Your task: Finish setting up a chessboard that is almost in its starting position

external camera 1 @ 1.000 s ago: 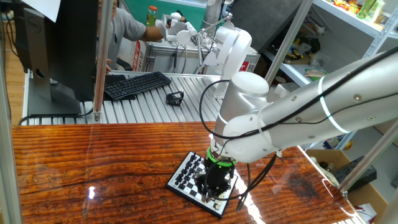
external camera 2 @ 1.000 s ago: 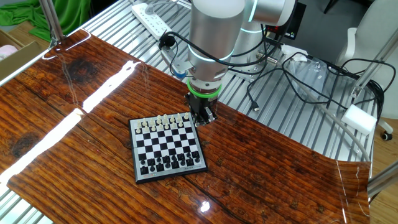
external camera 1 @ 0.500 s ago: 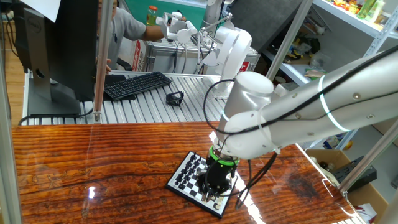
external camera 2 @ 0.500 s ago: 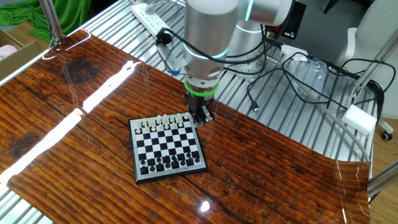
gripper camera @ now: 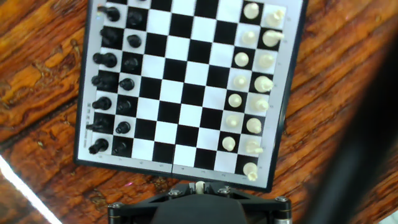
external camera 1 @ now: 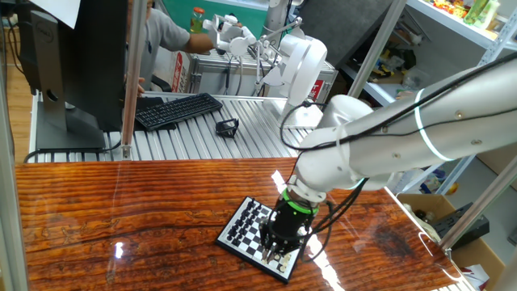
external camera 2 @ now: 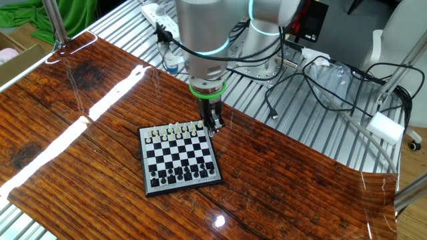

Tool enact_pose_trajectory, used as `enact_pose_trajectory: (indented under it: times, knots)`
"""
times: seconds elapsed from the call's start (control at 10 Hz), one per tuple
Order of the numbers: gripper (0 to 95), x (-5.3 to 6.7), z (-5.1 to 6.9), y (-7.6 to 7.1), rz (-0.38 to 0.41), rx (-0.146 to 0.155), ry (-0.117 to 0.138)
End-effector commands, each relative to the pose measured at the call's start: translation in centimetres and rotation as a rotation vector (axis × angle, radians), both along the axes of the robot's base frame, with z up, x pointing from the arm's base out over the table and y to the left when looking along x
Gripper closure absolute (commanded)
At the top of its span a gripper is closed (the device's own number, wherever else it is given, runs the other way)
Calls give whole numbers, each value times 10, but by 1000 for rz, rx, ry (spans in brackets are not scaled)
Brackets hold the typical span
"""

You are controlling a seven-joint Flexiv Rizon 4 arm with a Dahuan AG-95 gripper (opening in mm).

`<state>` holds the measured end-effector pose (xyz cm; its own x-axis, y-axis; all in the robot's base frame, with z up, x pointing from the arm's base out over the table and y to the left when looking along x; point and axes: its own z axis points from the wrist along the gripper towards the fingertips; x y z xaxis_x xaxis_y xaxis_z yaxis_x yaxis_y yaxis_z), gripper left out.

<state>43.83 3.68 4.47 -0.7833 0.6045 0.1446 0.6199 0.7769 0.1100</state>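
The chessboard (external camera 1: pixel 242 229) (external camera 2: pixel 148 187) (gripper camera: pixel 283 118) lies on the wooden table. Black pieces (gripper camera: pixel 106 81) fill its left two columns in the hand view and cream pieces (gripper camera: pixel 258 104) its right two. The inner cream column's square closest to me looks bare. My gripper (gripper camera: pixel 199 186) hangs just off the board's edge, at the cream side's corner (external camera 2: pixel 213 127) (external camera 1: pixel 279 249). It is shut on a small cream piece (gripper camera: pixel 199 185), whose top shows between the fingers.
A keyboard (external camera 1: pixel 178 111) and a monitor are at the back on the slatted metal surface, with a person beyond it. A metal pole (external camera 1: pixel 129 81) stands at the table's far edge. A power strip (external camera 2: pixel 157 13) and cables (external camera 2: pixel 320 73) lie beside the arm's base.
The arm's upper body has swung sideways and the gripper has edged slightly along the board's cream-side corner. It stays shut on the cream piece; the board's pieces have not moved.
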Motion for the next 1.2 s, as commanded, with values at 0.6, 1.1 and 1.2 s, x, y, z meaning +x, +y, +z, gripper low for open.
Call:
enact_pose_trajectory:
  times: [0.6, 1.1, 1.2]
  knots:
    - [950, 0, 1, 0, -89, 73, 22]
    - [950, 0, 1, 0, -263, 72, 51]
    - [950, 0, 1, 0, -306, 74, 61]
